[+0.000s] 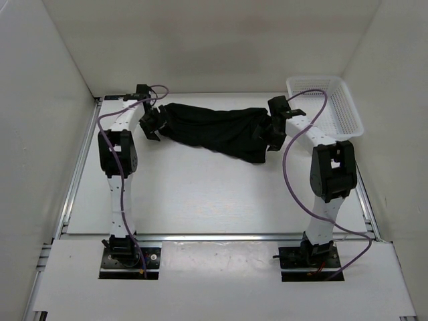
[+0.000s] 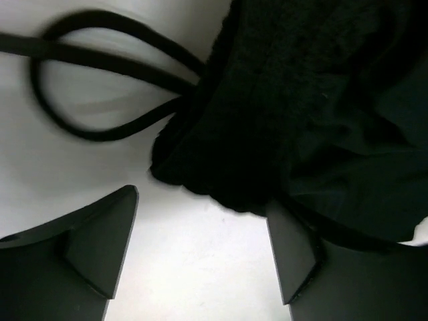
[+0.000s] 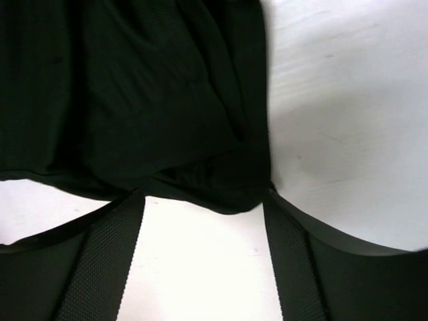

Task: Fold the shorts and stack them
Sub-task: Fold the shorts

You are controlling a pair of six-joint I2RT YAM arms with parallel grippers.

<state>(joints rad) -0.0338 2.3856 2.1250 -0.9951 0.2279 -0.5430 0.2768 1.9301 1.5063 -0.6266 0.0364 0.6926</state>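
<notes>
The shorts [image 1: 214, 130] are not folded yet — all the work is left.
They lie bunched by the far edge; the left gripper [image 1: 152, 129] and right gripper [image 1: 273, 136] sit at their ends, fingers spread, pinching nothing.

The white-and-black jointed left arm [image 1: 119, 167] and right arm [image 1: 328, 180] both reach toward the far edge of the white surface [image 1: 200, 194], wrists angled inward. Black left gripper [image 1: 152, 124]: jaws wide apart. Black right gripper [image 1: 274, 131]: jaws wide apart.
</notes>
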